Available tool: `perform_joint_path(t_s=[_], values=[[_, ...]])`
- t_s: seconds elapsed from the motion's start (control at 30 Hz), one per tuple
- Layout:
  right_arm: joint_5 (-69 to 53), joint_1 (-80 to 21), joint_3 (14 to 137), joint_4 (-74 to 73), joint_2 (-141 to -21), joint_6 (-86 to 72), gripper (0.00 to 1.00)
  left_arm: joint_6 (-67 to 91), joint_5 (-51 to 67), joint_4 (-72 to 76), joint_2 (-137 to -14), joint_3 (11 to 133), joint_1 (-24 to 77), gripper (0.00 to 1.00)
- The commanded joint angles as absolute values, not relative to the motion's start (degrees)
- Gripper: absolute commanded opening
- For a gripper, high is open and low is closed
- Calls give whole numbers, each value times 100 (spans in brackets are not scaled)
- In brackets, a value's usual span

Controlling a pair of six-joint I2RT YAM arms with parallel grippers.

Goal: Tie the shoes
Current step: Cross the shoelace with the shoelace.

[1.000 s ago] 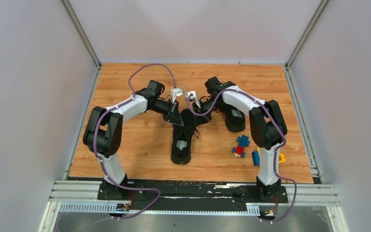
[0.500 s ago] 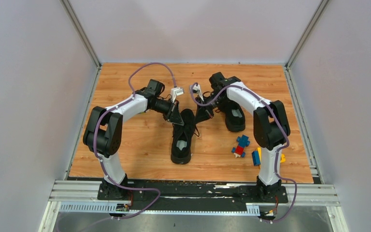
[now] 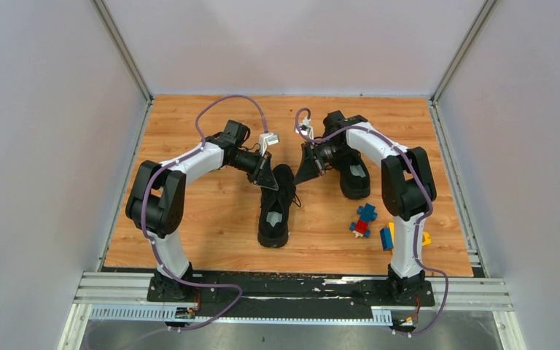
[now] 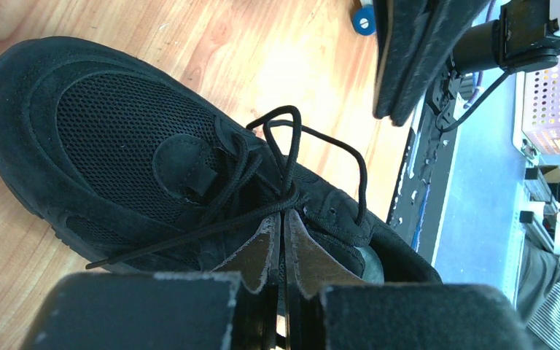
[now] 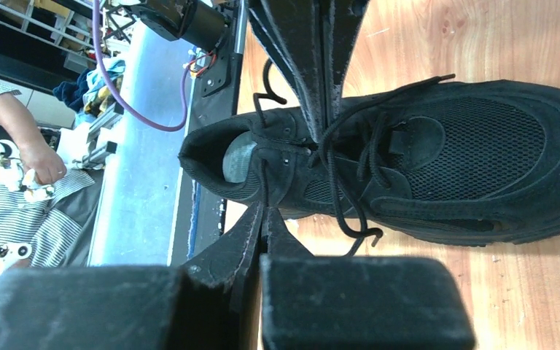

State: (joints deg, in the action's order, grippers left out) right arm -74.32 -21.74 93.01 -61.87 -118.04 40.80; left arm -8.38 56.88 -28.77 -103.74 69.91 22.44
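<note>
Black laces (image 4: pixel 286 191) of the near shoe (image 3: pixel 273 211), lying on the desk (image 3: pixel 211 211) heel toward us, look pinched in our left gripper (image 3: pixel 266 175), so we should draw that strand slowly sideways, keeping tension, while the right gripper (image 3: pixel 308 166), pressed together, hovers beside the same shoe.

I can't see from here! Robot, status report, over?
Left hand shut on lace. Right hand shut on lace too. Shoe laces loose, not tied. Blocks off to the side.

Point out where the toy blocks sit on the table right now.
Top view: the toy blocks lie on the wooden table, near right, clustered around the right arm at its lower link, right of the centre shoe.
</note>
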Motion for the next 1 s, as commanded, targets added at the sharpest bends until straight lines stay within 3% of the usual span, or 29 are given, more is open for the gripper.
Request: perform_joint_path(t_s=[0.0,0.07,0.3,0.4,0.53,0.7,0.77,0.97], values=[[-7525,-2197,9056,-5320,-11575,3706,0,-1010,5784,-2887,-10364,7196,2276,5],[-7215,-2198,8888,-5012,-11418,3645,0,-1023,5775,-2905,-10358,7202,2280,5],[-6098,-2262,7454,-3211,-10472,3637,28,-1021,5773,-2915,-10368,7222,2285,4],[-6024,-2316,7453,-3171,-10511,3682,38,-1003,5775,-2909,-10371,7224,2294,4],[-6016,-2437,7606,-3150,-10679,3720,43,-1014,5775,-2917,-10379,7231,2305,4],[-5863,-2582,7844,-3077,-10922,3744,39,-1032,5767,-2946,-10388,7246,2304,4],[-5815,-2592,7938,-3076,-10994,3744,29,-1056,5767,-2962,-10380,7243,2304,4],[-5541,-2598,8014,-3159,-10983,3916,10,-1106,5765,-3034,-10388,7262,2304,4]])
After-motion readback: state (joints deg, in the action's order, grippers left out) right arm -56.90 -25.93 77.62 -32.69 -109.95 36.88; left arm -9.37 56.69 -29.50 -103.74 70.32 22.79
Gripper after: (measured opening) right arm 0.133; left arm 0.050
